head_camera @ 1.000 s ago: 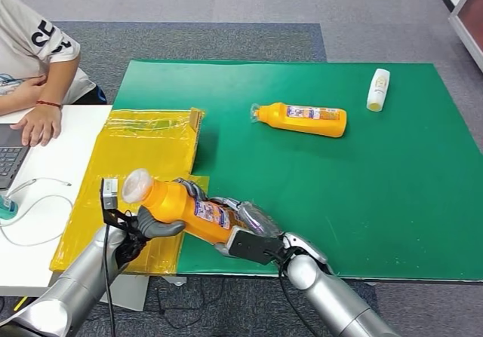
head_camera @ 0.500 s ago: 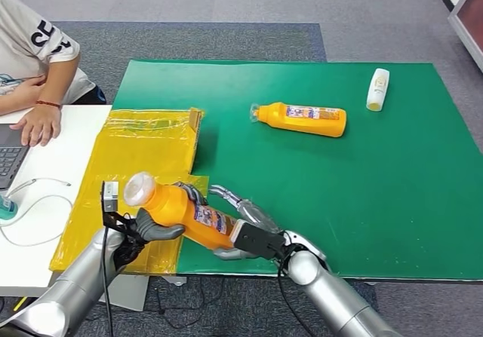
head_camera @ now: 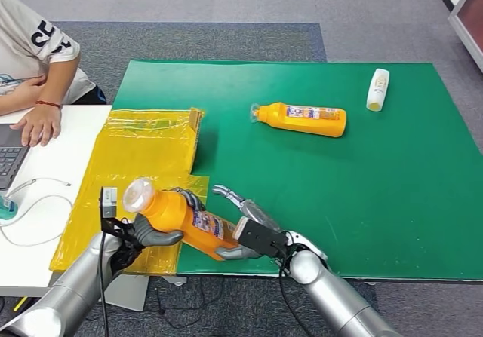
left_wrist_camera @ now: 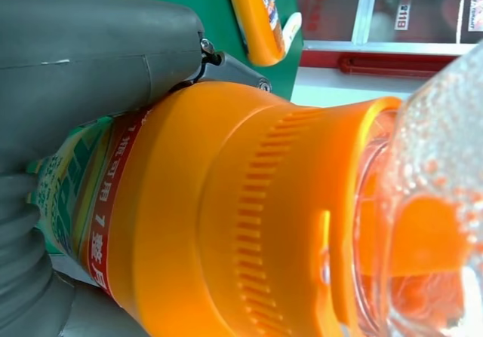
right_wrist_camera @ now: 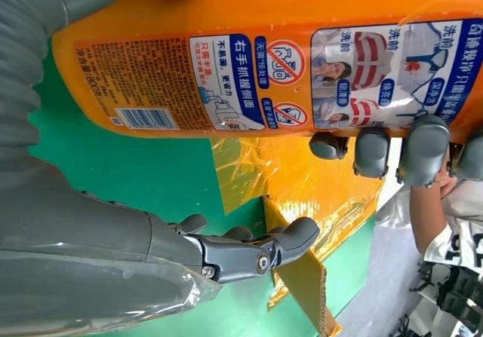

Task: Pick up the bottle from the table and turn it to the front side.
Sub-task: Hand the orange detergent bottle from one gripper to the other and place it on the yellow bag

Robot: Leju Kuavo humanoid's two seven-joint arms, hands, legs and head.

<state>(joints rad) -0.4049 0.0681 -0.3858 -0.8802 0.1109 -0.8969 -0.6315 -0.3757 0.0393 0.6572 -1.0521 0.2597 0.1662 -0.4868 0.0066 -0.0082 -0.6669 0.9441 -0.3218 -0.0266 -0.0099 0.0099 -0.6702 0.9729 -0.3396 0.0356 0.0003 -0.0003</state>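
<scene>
Orange is the bottle [head_camera: 185, 220] that the robot holds up over the near edge of the bench [head_camera: 398, 201], low and left of the middle of the head picture. It lies tilted, with its clear cap [head_camera: 136, 194] up to the left and its base down to the right. The left hand [head_camera: 149, 231] grips it near the neck, with the thumb under it and the fingers wrapped around it. The right hand [head_camera: 246, 228] is at the base end of the bottle. Its thumb lies under the bottle and its fingers are spread apart, stretched out over the green top, so it is not gripping. In the right wrist picture the label on the bottle [right_wrist_camera: 319, 73] shows blue and white parts and a bar code.

Cardboard covered with yellow tape lies flat on the left part of the bench, under the held bottle. A second orange bottle [head_camera: 302, 119] lies on its side in the upper middle. A small white bottle [head_camera: 378, 89] lies in the upper right. A person's hand [head_camera: 38, 123] rests on a laptop [head_camera: 10, 152] on a white desk [head_camera: 63, 163] at the far left.
</scene>
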